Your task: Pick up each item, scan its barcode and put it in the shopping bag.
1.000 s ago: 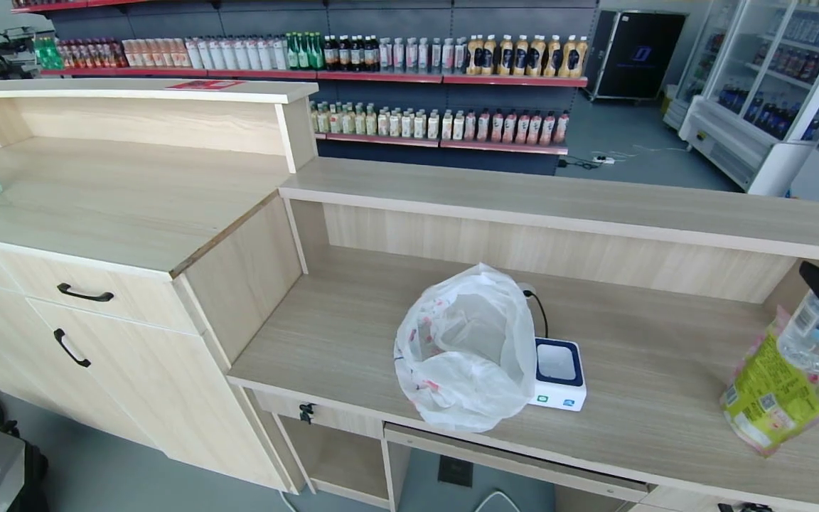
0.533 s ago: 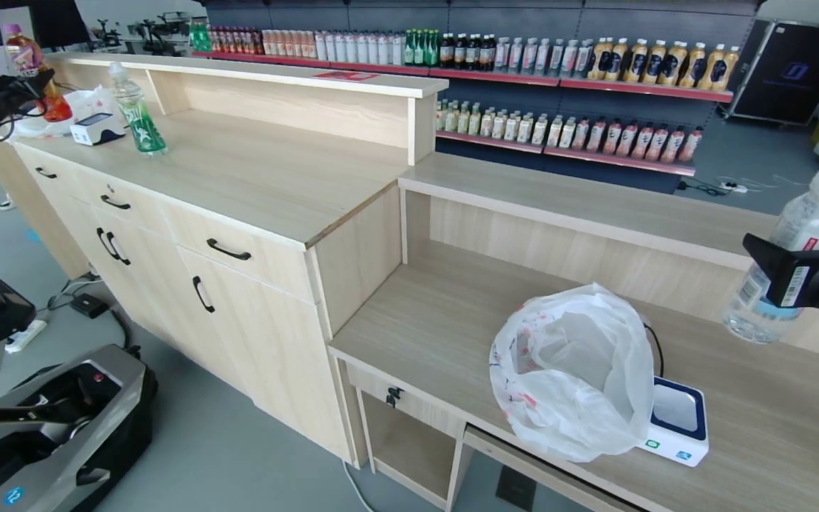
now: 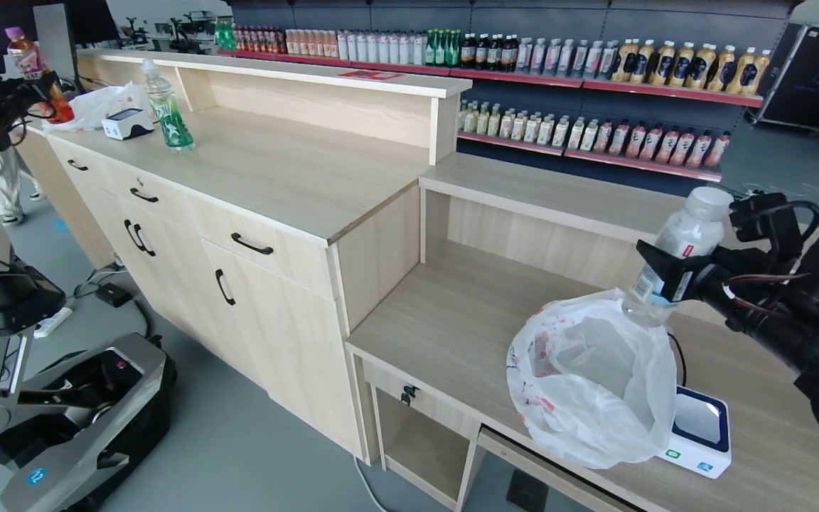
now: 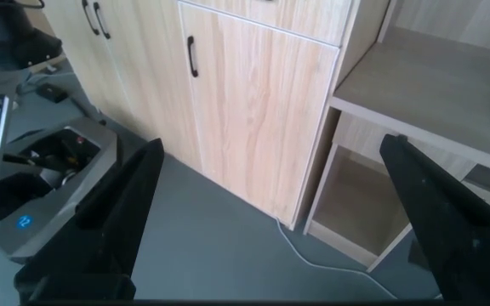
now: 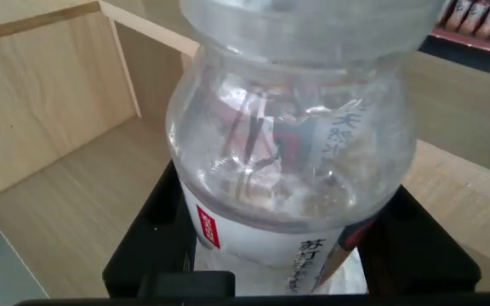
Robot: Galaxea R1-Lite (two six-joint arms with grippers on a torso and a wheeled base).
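Right gripper (image 3: 662,276) is clamped around the lower body of one clear plastic water bottle (image 3: 681,242). The bottle is tilted, its base just above the far rim of one thin white plastic shopping bag (image 3: 566,419). The bag sits mouth open on the pale wooden counter (image 3: 452,313). One white-and-blue box scanner (image 3: 697,435) touches the bag's right side. Left gripper (image 4: 272,212) is spread wide, empty, over the floor.

Bottle likely light, thin-walled, smooth: dents if squeezed, may slip. Labelled waist looks the best hold. Bag limp. One green plastic bottle (image 3: 168,117) stands far left.
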